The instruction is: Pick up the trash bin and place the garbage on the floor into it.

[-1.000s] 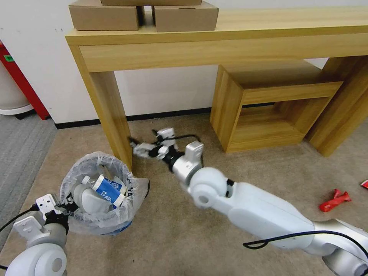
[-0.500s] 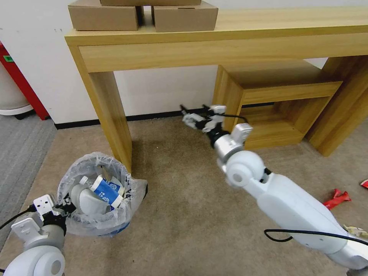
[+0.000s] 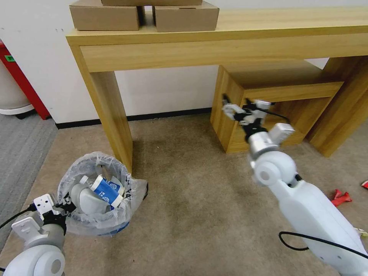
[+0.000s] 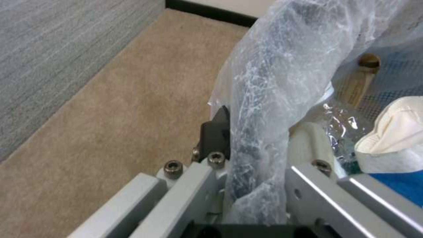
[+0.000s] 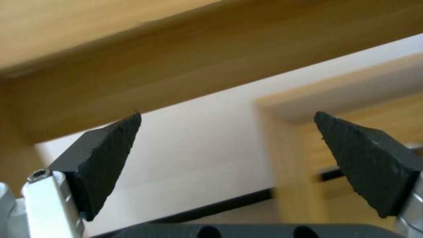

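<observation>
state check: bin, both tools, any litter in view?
trash bin: upright on the beige carpet, bag-lined, holding litter
left tool: shut on the bin's bagged rim
right tool: open, empty, raised in front of the wooden cubby
red wrapper: lying on the carpet, not picked up
cardboard boxes: closed, on the wooden table
</observation>
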